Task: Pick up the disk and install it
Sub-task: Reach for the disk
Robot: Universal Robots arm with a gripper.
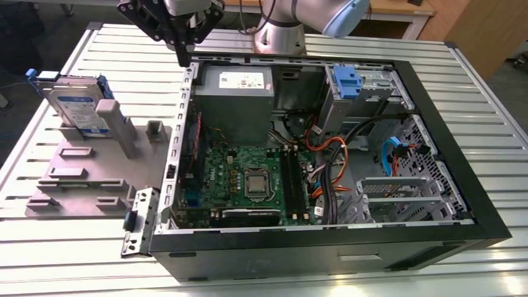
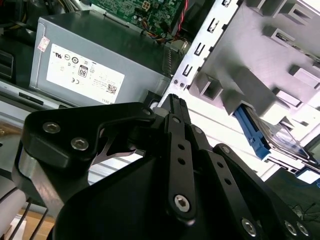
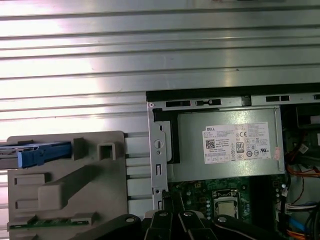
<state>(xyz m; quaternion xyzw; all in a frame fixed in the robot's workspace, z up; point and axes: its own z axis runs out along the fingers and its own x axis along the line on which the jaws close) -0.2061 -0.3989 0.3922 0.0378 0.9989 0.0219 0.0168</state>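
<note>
The disk (image 1: 76,104), silver-grey with a blue-and-white label and a blue carrier frame, stands on edge in a grey holder (image 1: 91,170) at the exterior view's left, beside the open computer case. Its blue frame edge (image 3: 42,154) shows in the first wrist view, and the disk (image 2: 282,142) lies behind the holder's blocks in the second wrist view. My black gripper (image 1: 180,57) hangs above the case's back left corner, well apart from the disk. Its fingers (image 2: 175,112) meet at a point, shut on nothing.
The open computer case (image 1: 486,229) lies on a slatted metal table (image 1: 462,80). Inside are a grey power supply (image 1: 235,93), a green motherboard (image 1: 247,179), cables and a drive cage with a blue latch (image 1: 347,83). A loose metal bracket (image 1: 138,219) lies by the case's front left.
</note>
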